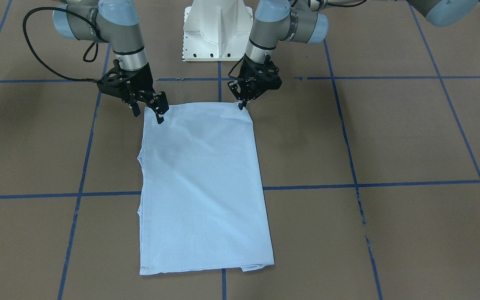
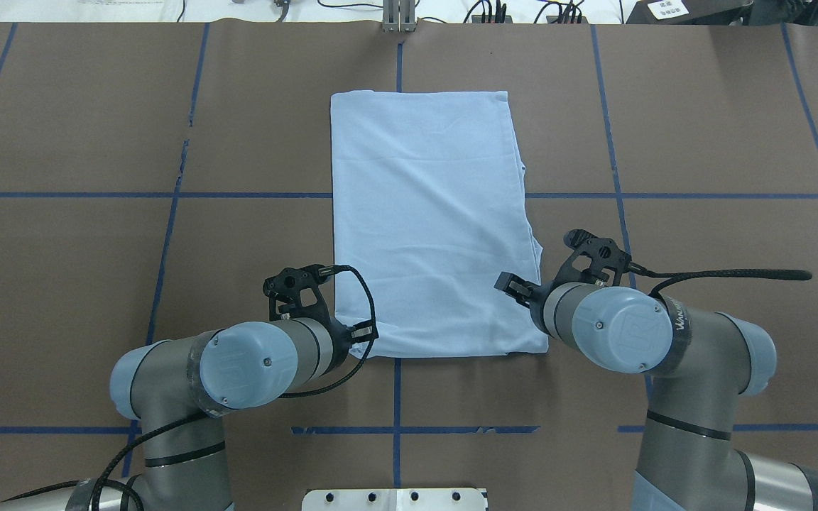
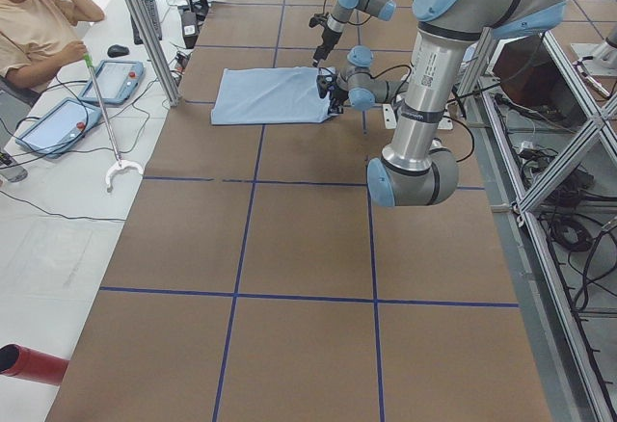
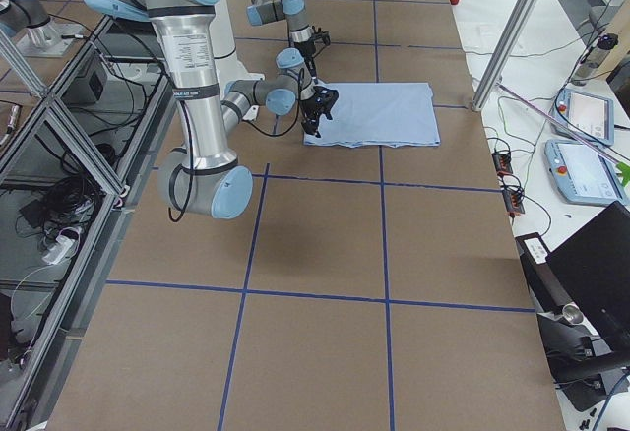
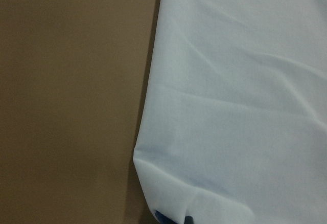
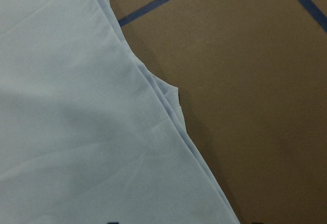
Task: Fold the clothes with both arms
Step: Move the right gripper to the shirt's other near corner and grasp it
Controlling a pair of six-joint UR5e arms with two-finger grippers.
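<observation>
So I'm watching the feeds here and the T-shirt (image 2: 430, 227) is lying flat in the middle of the table (image 2: 96, 284), folded down into a plain light blue rectangle. Its long axis is running straight away from the robot's base toward the far side, with one short edge sitting close in front of the arms and the other pointing at the far edge of the table. It's covering a crossing of the blue tape lines (image 2: 396, 397) - one line is going under it lengthwise, another is crossing under it nearer the far end. I can't tell which end is the neck. Along the robot's right side the layered edges are stepping out a little, and the right wrist cam is showing a stitched hem there.

Both arms are reaching down at the near short edge, one at each corner. The left gripper (image 1: 241, 105) is sitting on the near left corner with its fingers pinched narrow on the cloth - the left wrist cam is showing the fabric puckering right at the fingertip. The right gripper (image 1: 148, 115) is hanging at the near right corner with its fingers spread wide, one tip over the shirt and the other out over bare table, gripping nothing.
</observation>
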